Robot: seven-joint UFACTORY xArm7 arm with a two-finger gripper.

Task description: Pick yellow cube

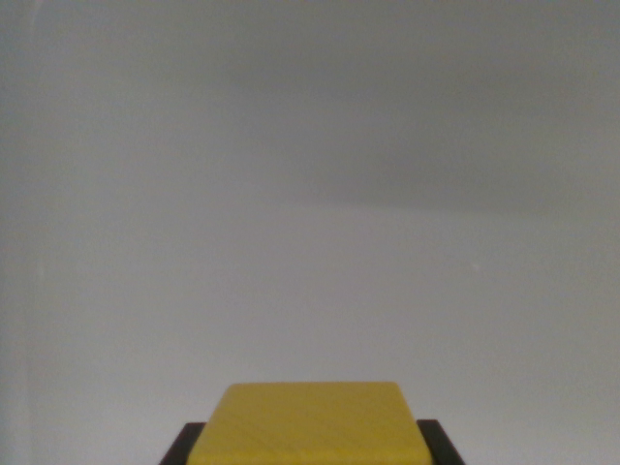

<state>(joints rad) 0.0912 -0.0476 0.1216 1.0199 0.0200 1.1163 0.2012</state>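
**Yellow cube held between the gripper fingers, wrist view**

The yellow cube (310, 426) is sitting at the bottom centre of the wrist view, with its top face turned toward the camera and its lower part running off the bottom edge of the picture. A faint diagonal grain is showing across that face, and the corners are appearing slightly rounded. The gripper (310, 448) is showing only as two dark fingers (184, 446), one lying against the cube on the wrist view's left and the other against it on the wrist view's right. Both are pressing directly on the cube's sides with no gap showing, so the jaws are standing clamped on the cube. Behind and above the cube, a plain grey surface (310, 194) is filling the rest of the view; it is blurred and is carrying a soft darker band of shadow across the upper right. The cube is hanging clear of that surface.
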